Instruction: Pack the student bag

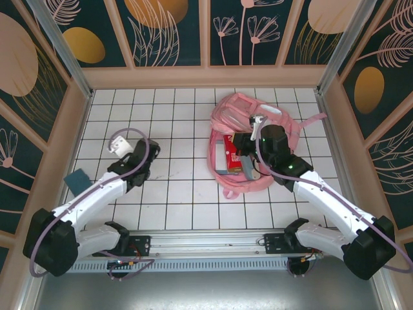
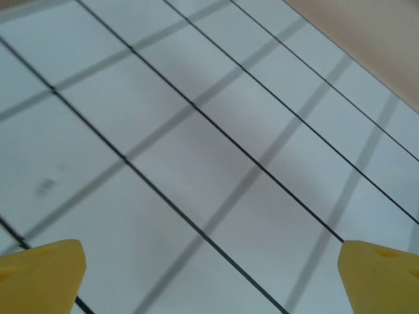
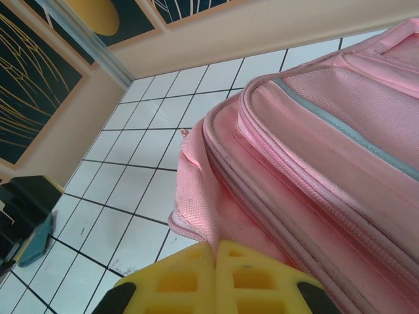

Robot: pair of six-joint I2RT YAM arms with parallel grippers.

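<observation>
The pink student bag [image 1: 258,123] lies on the white tiled table at the right, its opening toward the near side. A red book [image 1: 232,154] shows inside the opening. My right gripper [image 1: 235,135] reaches over the bag's near edge. In the right wrist view the yellow fingers [image 3: 177,278] are pressed together on a fold of the bag's pink fabric edge [image 3: 196,196], with the zipped pockets [image 3: 340,150] above. My left gripper [image 1: 141,169] hovers over bare tiles at the left; its yellow fingertips [image 2: 42,271] stand wide apart with nothing between them.
A teal flat object [image 1: 79,179] lies near the left wall, also seen beside the left arm in the right wrist view [image 3: 36,241]. Beige-framed dark floral panels [image 1: 206,76] enclose the table on three sides. Bare tiles [image 1: 184,161] separate the two grippers.
</observation>
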